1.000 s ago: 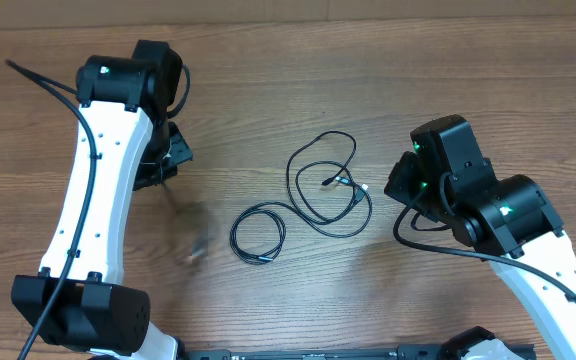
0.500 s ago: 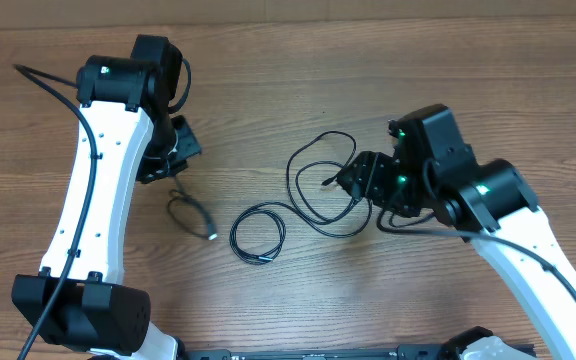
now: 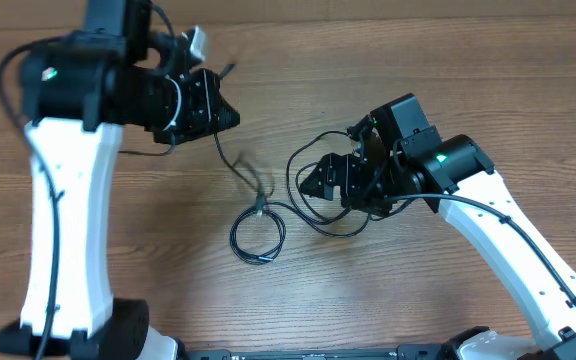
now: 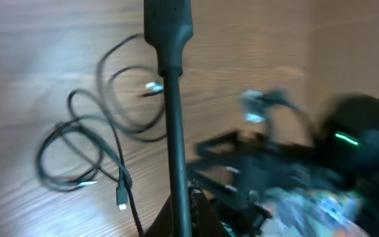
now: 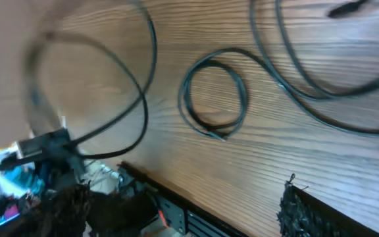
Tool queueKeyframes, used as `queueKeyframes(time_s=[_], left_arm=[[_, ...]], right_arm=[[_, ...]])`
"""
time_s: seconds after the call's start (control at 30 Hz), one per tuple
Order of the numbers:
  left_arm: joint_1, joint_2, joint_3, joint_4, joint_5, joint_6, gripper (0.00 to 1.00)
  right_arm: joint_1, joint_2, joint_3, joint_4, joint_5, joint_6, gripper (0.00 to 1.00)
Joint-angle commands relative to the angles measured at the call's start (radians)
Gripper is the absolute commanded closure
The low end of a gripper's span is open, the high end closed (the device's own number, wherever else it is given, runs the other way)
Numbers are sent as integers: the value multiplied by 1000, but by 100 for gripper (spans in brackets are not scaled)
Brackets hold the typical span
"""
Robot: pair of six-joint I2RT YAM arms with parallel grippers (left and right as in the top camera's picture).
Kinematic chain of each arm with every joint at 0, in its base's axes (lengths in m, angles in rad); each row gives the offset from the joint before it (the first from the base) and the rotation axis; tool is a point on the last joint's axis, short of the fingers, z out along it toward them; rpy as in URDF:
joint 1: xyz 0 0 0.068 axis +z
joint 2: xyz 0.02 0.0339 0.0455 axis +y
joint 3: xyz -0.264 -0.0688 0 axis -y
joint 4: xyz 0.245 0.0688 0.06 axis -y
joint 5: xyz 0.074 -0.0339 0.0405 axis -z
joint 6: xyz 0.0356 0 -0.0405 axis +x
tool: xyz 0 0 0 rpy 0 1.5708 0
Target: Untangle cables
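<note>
several black cables (image 3: 233,238) on the counter (image 3: 468,80), left tool (image 3: 230,118) clamped on one cable's end, right tool (image 5: 186,201) spread wide open

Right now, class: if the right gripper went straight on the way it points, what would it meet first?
Probably the small coiled cable, dead ahead of the right gripper, jaws open; depth is unclear.

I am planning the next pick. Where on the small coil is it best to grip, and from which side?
Probably the lower rim of the coil, from straight above, jaws across the strands. The coil lies flat on the table, so a sideways approach would not get under it, and that rim is the part farthest from the hanging cable and the big loops.
</note>
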Motion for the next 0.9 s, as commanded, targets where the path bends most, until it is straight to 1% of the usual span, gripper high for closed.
queueKeyframes(time_s=[0.0,0.13,0.27,0.33,0.47,0.6,0.7,0.87], left_arm=[[-9,-75,89,-14,81,-3,96],[-9,-124,96,-14,81,-43,96],[-9,-142,96,-27,132,-51,96],[-15,-142,96,-53,137,-52,96],[-46,-142,95,-72,134,-52,96],[-71,-142,95,-54,126,-52,96],[-72,-142,95,-29,127,-53,96],[-73,-142,95,-5,155,-67,96]], right_arm=[[3,-1,16,28,-89,-33,7],[14,-1,16,61,-175,-37,5],[55,-1,16,104,-183,-37,4],[70,-1,16,128,-183,-35,1],[74,-1,16,169,-183,-7,0],[89,-1,16,146,-183,-2,0],[127,1,15,130,-183,-2,0],[203,5,15,158,-163,-1,0]])
